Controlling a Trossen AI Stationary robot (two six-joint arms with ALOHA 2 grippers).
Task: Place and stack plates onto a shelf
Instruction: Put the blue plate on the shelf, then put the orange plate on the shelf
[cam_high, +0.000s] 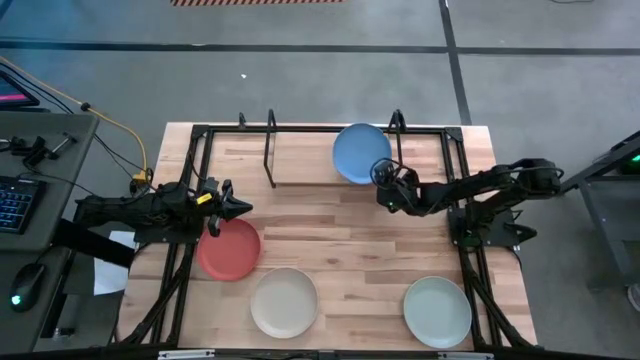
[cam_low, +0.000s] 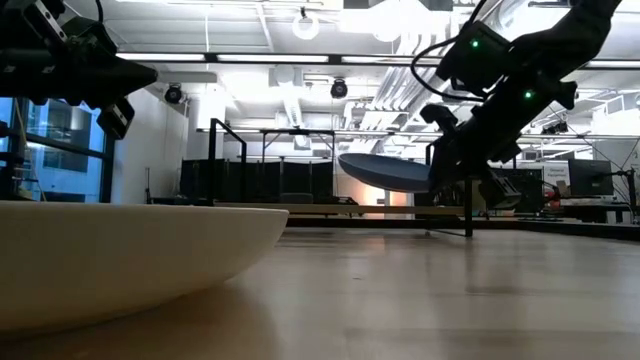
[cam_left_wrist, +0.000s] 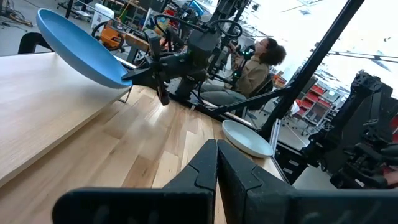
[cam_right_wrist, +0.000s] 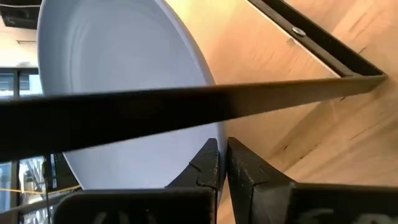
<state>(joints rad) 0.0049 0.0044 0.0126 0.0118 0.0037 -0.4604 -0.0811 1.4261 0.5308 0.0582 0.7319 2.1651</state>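
Clamping the near rim of the blue plate (cam_high: 357, 152), the right hand (cam_high: 383, 176) holds it tilted and clear of the bench (cam_high: 330, 235), over the right part of the shelf (cam_high: 300, 150). I judge this the placing step for the first plate: the next move calls for lowering it level between the upright posts, then releasing. Well away from the shelf, the left hand (cam_high: 222, 204) hovers over the edge of the red plate (cam_high: 229, 248), fingers together and empty. Farther still from the shelf lie the cream plate (cam_high: 284, 302) and the pale green plate (cam_high: 437, 311) (both untouched). The low and left wrist views show the gap beneath the blue plate; only the right wrist view shows a shelf rod crossing before it.
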